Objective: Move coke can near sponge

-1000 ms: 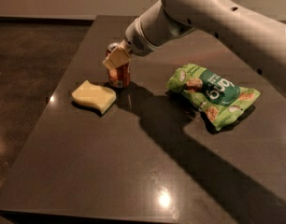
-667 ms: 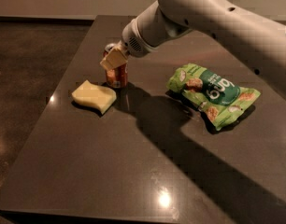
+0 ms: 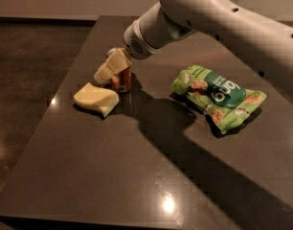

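**Standing the can beside the sponge**

The coke can [image 3: 122, 82] stands upright on the dark table [image 3: 137, 176], toward the far left part of the top. Only its lower reddish body shows, because the gripper [image 3: 106, 73] covers its top and left shoulder. The sponge [image 3: 95, 98] lies flat just to the can's near left, so close that the two look almost touching. From this angle I cannot say whether a gap remains between them. That closeness is the point of the placement: the can sits where the task wants it, and the job looks all but finished.

The gripper sits on the can's upper left side, slanting down toward the sponge. It is open and has let go of the can, though one pale part of it hides the rest. Letting go makes sense if the can is already settled on the table.

The arm [image 3: 223, 18] reaches in from the far right, its thick white link sloping down to the wrist above the can. It passes over the far end of the green snack bag [image 3: 217, 96], which lies well apart to the right.
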